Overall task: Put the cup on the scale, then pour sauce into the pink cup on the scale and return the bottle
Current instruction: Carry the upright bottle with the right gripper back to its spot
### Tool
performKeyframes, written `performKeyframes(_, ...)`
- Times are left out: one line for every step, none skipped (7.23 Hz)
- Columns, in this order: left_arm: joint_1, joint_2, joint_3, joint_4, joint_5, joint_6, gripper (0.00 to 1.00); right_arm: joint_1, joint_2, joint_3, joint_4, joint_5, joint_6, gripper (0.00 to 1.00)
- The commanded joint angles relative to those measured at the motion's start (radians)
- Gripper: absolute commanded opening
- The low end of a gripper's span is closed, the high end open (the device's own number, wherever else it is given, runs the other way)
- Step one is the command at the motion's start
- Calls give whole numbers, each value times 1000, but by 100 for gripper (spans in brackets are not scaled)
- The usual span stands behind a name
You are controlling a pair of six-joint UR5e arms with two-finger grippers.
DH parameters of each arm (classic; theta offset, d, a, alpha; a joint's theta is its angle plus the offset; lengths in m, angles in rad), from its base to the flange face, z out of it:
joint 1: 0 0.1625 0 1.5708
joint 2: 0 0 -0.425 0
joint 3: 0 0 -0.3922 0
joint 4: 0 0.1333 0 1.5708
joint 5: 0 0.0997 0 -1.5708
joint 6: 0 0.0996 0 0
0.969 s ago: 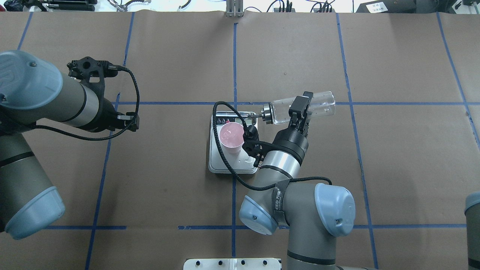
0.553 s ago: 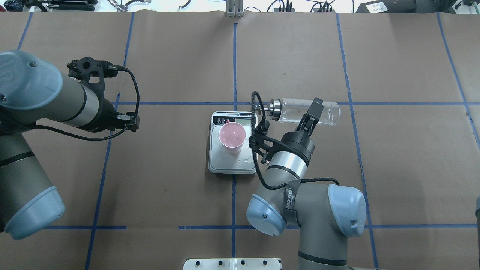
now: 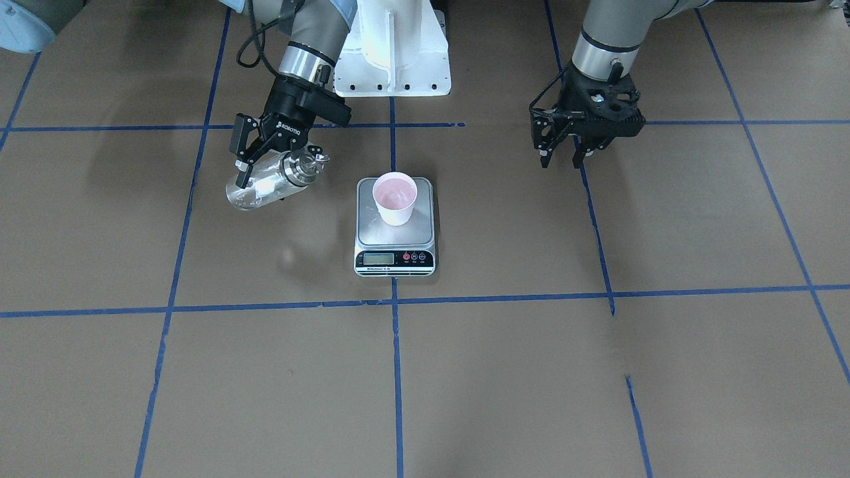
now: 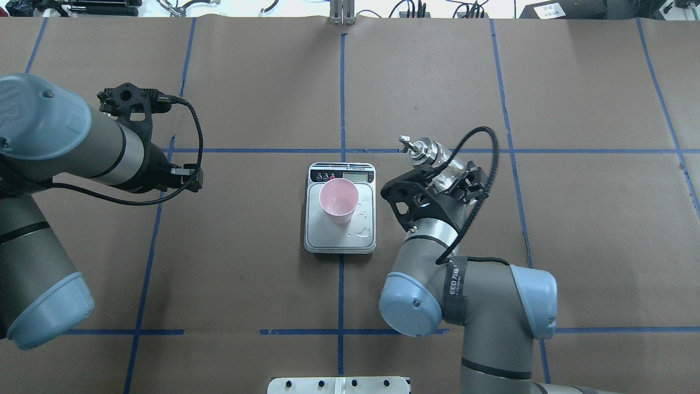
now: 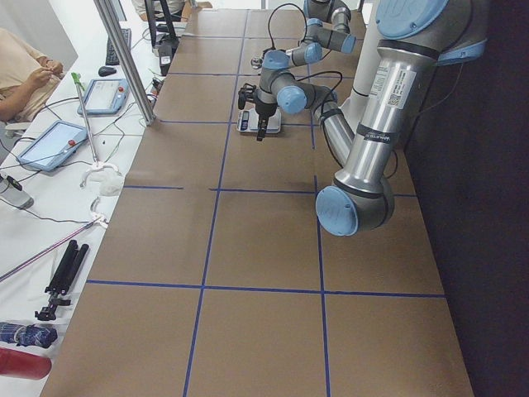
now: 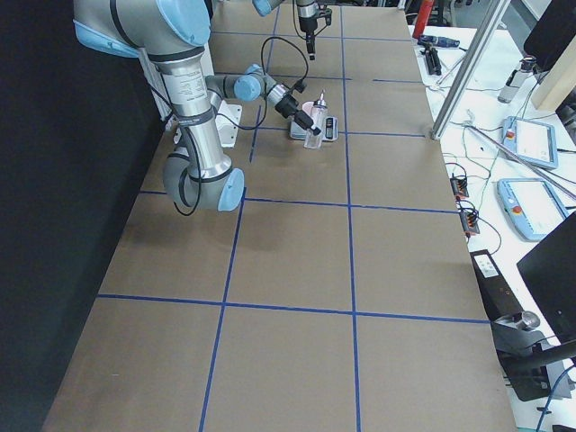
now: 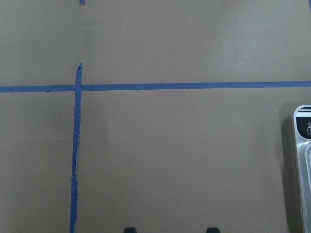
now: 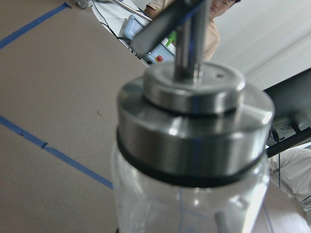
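The pink cup (image 3: 394, 198) (image 4: 339, 200) stands upright on the steel platform of the scale (image 3: 372, 231) (image 4: 338, 241), liquid faintly visible inside. My right gripper (image 3: 255, 169) (image 4: 456, 178) is shut on the clear bottle (image 3: 262, 186) (image 4: 445, 167), held tilted above the table beside the scale, clear of the cup. Its silver cap (image 4: 424, 149) (image 8: 194, 121) and spout (image 8: 187, 29) point up and away. My left gripper (image 3: 563, 158) (image 7: 169, 230) hangs open and empty over the table, well away from the scale; the scale's edge (image 7: 303, 160) shows at the right of its wrist view.
Small water drops (image 4: 361, 234) lie on the scale's platform. The robot's white base plate (image 3: 392, 66) (image 4: 339, 384) sits at the near table edge. Blue tape lines (image 4: 342, 98) grid the brown table. An operator (image 5: 25, 70) and tablets (image 5: 50, 145) are off the far side.
My right arm has carried the bottle away from the cup, toward the robot's right, and swung it from lying level to cap-up. The left arm has not moved.
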Motion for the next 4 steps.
performKeyframes(0, 1, 1, 0, 0, 0, 58, 9, -169, 1, 349, 3, 166, 0)
performKeyframes(0, 1, 6, 0, 0, 1, 58, 15, -244, -2, 592, 2, 199, 0)
performKeyframes(0, 1, 9, -2, 0, 1, 58, 24, -310, -4, 688, -6, 204, 0)
performKeyframes(2, 1, 9, 0, 2, 1, 58, 32, -349, -13, 745, -9, 295, 0)
